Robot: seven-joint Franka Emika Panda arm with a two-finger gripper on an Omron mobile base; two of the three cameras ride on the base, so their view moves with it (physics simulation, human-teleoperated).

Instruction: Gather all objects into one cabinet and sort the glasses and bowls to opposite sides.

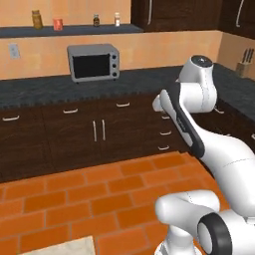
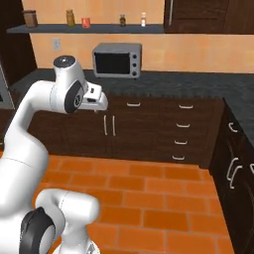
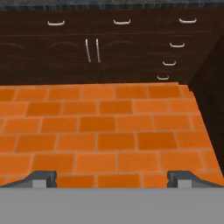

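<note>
On the long dark wall shelf (image 2: 94, 29), up and far beyond the fingers, five small containers stand in a row: a brown jar (image 2: 30, 18) at the far left, then a yellow-brown spice jar (image 2: 70, 18), a red tin (image 2: 86, 23), a dark little bottle (image 2: 122, 20) and a pale shaker (image 2: 143, 19). Below them, one silver toaster oven with a black glass door (image 2: 117, 60) sits on the dark speckled stone counter (image 2: 188, 82). Right of the shelf hangs the dark brown wood wall cabinet (image 2: 203, 16), its one visible long silver bar handle (image 2: 170, 12) upright and its door closed; the bowls and cups cannot be seen anywhere. The white arm's two-finger gripper (image 3: 111, 178) points at the orange brick-pattern floor (image 3: 109, 127), its two dark fingertips (image 3: 41, 177) spread wide apart with nothing between them, only bare tiles ahead. Beyond the fingers stand the dark lower cabinets (image 3: 65, 57), showing two upright handles side by side and six small curved ones. At the far right of the counter, one wooden knife block (image 1: 244, 63) stands.
</note>
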